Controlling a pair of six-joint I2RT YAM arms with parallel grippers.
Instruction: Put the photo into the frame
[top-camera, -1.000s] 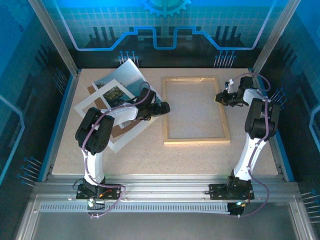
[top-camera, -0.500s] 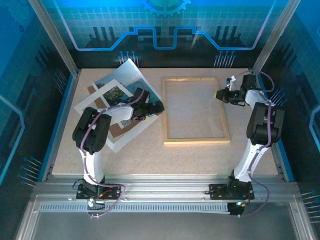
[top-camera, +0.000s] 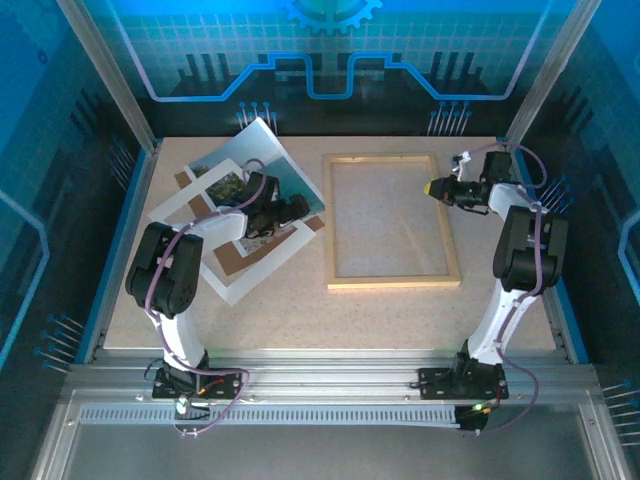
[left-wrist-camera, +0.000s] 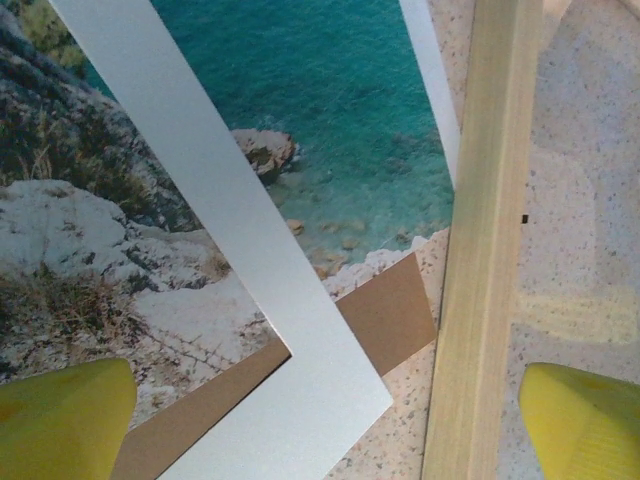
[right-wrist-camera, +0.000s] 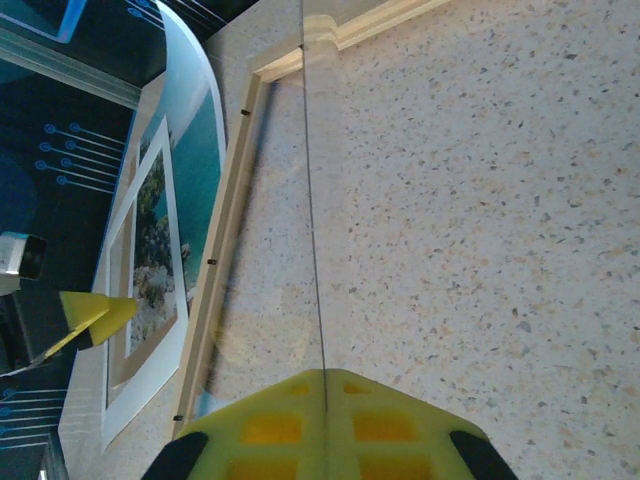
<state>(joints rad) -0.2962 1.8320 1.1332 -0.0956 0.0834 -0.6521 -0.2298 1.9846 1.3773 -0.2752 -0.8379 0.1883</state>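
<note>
Partly beneath the wide-open left gripper (left-wrist-camera: 320, 425) lies the photo (left-wrist-camera: 350, 120), beside the frame (left-wrist-camera: 485, 250).

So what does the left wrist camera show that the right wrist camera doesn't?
Left wrist: a close look at the photo, with rocks in turquoise water, and the white mat overlapping the brown backing board, between the fingertips of the open left pincer. Right wrist: the shut right pincer, the speckled table inside the frame, and the frame's far corner. Both: the photo, mat and a wooden rail of the frame.
</note>
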